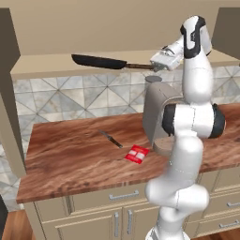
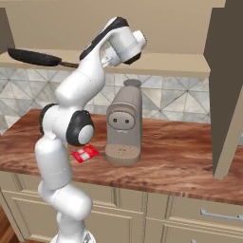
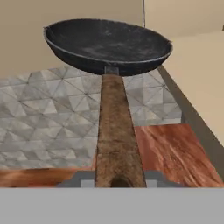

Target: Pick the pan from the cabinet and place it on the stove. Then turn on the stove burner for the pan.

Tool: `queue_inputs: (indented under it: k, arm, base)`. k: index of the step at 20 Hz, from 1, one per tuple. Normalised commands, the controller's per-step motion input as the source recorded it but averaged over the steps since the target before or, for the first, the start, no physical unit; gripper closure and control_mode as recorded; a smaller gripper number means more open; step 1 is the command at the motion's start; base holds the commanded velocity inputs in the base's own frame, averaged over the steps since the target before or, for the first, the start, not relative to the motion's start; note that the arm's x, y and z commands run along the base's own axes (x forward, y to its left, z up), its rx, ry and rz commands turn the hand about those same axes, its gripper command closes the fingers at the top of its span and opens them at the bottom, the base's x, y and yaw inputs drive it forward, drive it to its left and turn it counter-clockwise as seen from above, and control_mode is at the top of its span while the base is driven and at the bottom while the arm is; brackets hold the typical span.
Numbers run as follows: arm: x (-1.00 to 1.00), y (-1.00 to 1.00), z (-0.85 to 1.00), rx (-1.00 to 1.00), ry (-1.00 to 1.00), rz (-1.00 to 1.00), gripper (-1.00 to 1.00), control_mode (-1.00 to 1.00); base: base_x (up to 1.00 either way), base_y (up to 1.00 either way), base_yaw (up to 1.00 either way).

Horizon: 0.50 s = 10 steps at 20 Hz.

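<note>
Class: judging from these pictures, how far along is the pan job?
Done: the pan is out of the cabinet, held by its handle in the shut gripper. In hand: it hangs in the air above the counter. Left: setting it on the stove and turning on the burner.

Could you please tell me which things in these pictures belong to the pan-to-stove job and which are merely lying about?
Part of the job:
- pan, held in the air by its handle
- tool, shut on that handle
- cabinet, its open door hanging at the right

Just lying about:
- coffee machine on the counter
- knife on the counter
- red packet beside the knife
</note>
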Motion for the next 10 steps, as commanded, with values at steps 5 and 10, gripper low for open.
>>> queue_inputs:
  k: [5, 10]
  arm:
    - [-1.0, -0.07, -0.19, 0.14, -0.24, -0.27, 1.0, -1.0]
    - [-1.0, -0.01, -0.02, 0.13, -0.23, -0.25, 1.0, -1.0]
  base:
    - [0.0, 0.0, 0.0]
    - [0.0, 0.0, 0.0]
